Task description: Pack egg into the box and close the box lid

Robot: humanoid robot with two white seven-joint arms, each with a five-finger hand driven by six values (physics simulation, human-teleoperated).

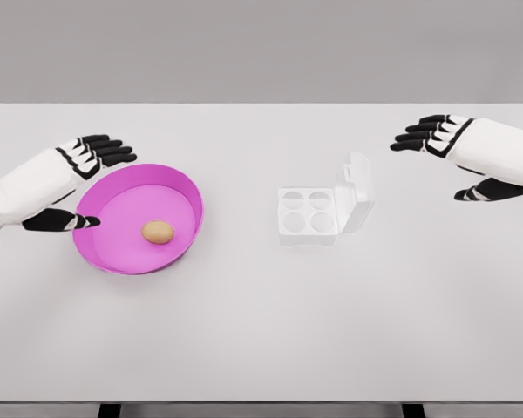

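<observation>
Head view: we see the egg [158, 232] lying in the pink bowl [185, 187], and the egg box [307, 214] standing open, well apart to its right.

Our left hand [85, 174] hovers at the bowl's left rim, fingers spread and relaxed, thumb reaching over the edge, gripping nothing. Our right hand [449, 152] hangs above the white table [261, 331] beyond the box, fingers extended, thumb apart, likewise empty. We count four empty cups in the box, its lid [356, 192] tilted up on the right side.
</observation>
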